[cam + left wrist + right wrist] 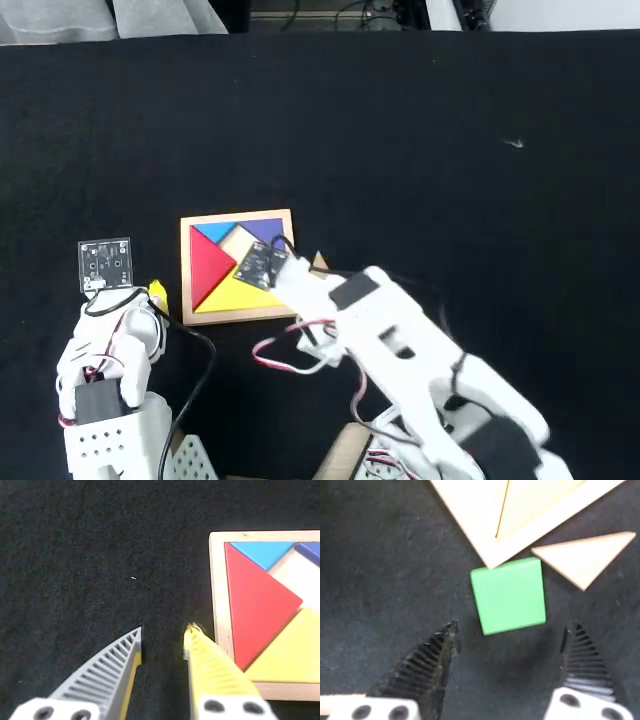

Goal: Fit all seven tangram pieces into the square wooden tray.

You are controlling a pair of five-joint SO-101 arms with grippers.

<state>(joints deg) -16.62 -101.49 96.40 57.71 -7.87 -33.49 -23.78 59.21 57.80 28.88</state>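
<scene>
While right claw [511, 625] hangs apart by the green square [509, 595], I'd pinch next; left claw [164, 629] sits apart at tray's [186, 280] 8 o'clock

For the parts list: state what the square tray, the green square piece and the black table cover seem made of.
Square pale wooden tray: likely bare wood, matt; its rim is light tan. Green square piece: probably painted wood, with a flat opaque green face; what lies under the paint is unclear. Black table cover: looks like cloth or felt, matt with pale specks.
</scene>
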